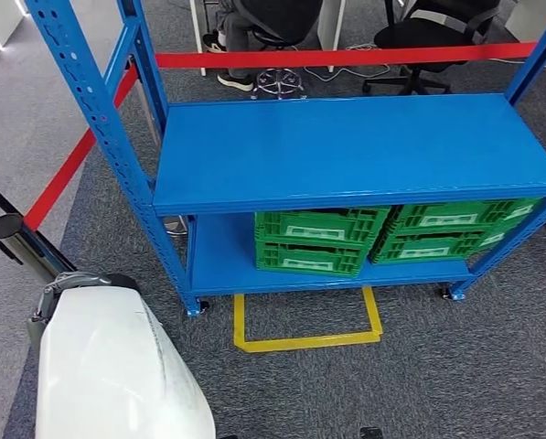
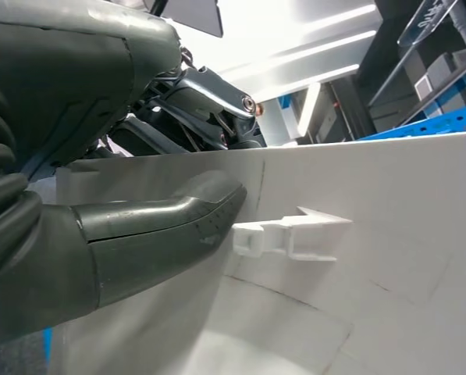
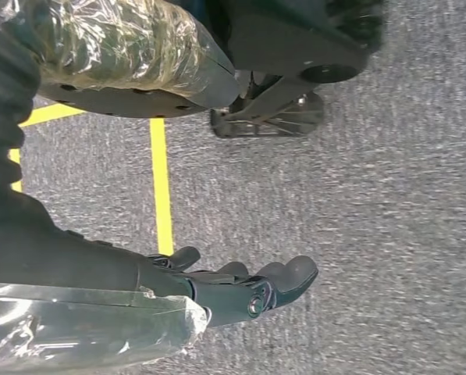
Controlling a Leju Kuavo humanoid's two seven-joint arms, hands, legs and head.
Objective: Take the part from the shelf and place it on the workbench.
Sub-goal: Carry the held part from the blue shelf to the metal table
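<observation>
White part (image 1: 111, 366) is at the lower left of the head view, off the shelf, carried low on the robot's left side. Left wrist view: its white wall (image 2: 365, 234) with a small moulded tab sits right against the left hand (image 2: 124, 234); thick thumb lies flat along the part's surface, darker fingers curl on the other side, so the hand grips it.

Right hand (image 3: 230, 285) hangs over grey carpet (image 3: 365, 234), fingers extended and slightly apart, nothing in them. Yellow floor tape (image 3: 161, 183) runs beneath it.

Blue shelf (image 1: 352, 151) is straight ahead, top deck bare. Two stacks of two green crates (image 1: 318, 240) sit side by side on the lower deck. Yellow tape outline (image 1: 305, 340) on the floor just in front of the shelf. Red barrier strap (image 1: 338, 58) runs behind it; beyond that, a seated person's legs and office chairs (image 1: 422, 37).
</observation>
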